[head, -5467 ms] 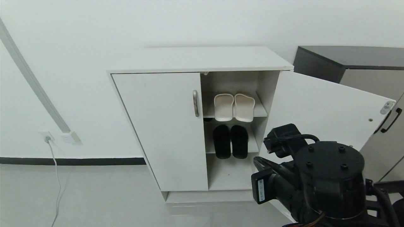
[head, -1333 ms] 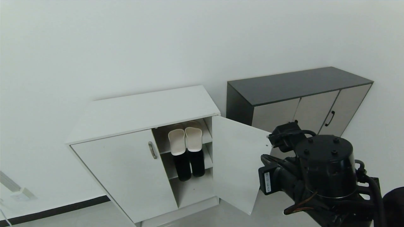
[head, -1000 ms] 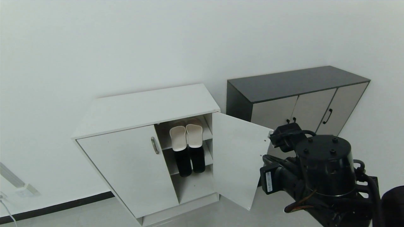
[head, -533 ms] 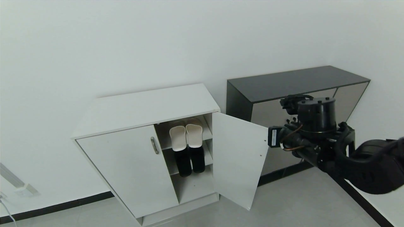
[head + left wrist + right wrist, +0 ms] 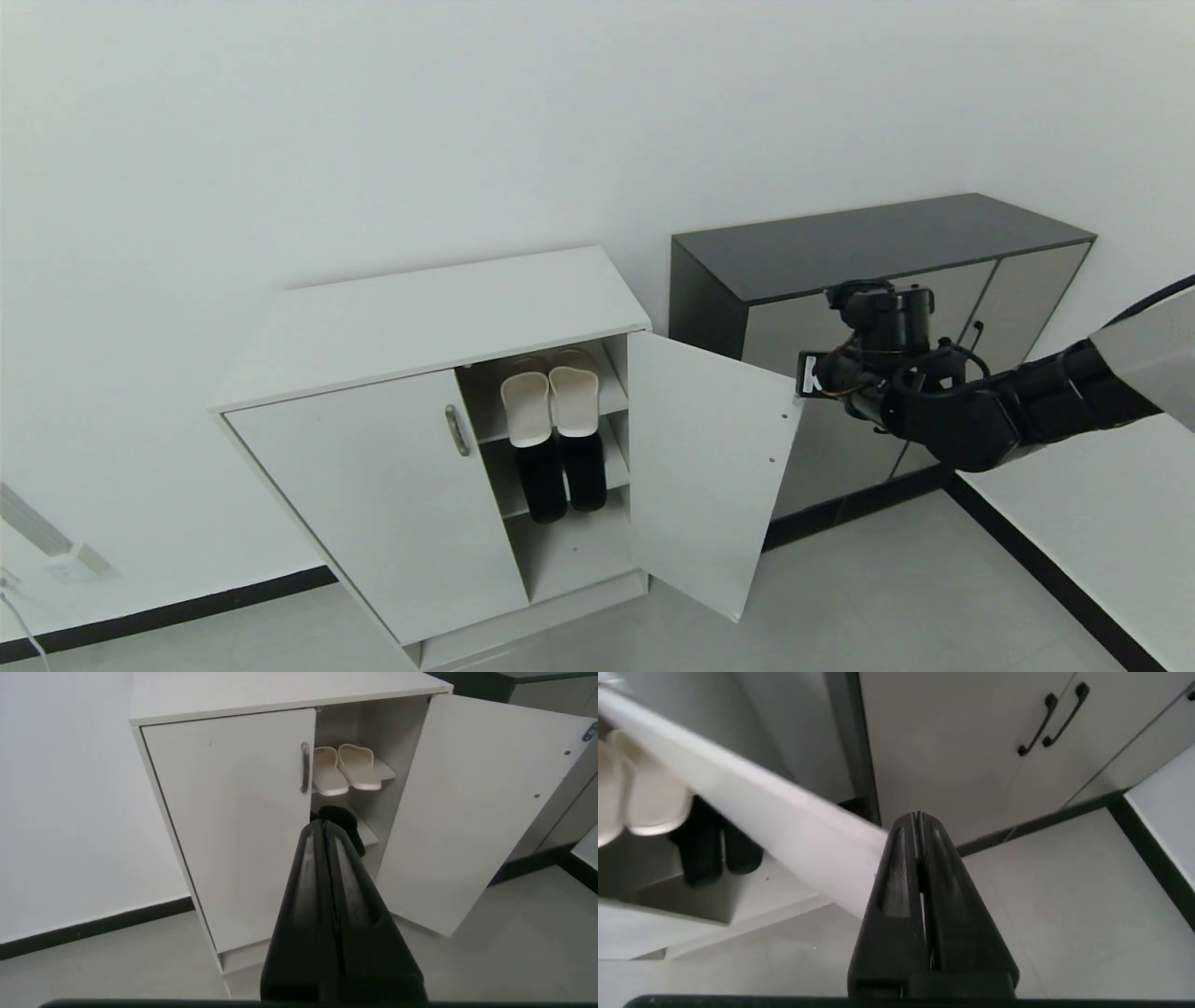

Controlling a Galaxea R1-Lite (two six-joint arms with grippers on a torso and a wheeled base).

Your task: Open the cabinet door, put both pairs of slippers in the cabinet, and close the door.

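Well, unreadable label [image 5: 808, 373] beside door [image 5: 709, 467].

Centre-left of frame: cabinet [image 5: 429, 313], back against the wall. Left half behind closed door [image 5: 373, 504]. Right half exposed, with open door [image 5: 709, 467] swung out toward lower centre-right.

Inside right half: upper pair of slippers [image 5: 551, 406] side by side on upper shelf. Lower pair of slippers [image 5: 560, 481] side by side on the shelf directly beneath.

Right of cabinet, just beside it along the same wall: second cabinet [image 5: 878, 238].

Right gripper [image 5: 807, 375] just beside upper free corner of open door, in front of second cabinet. Contact not discernible.

Lower left of frame: wall socket [image 5: 79, 565], low on wall.
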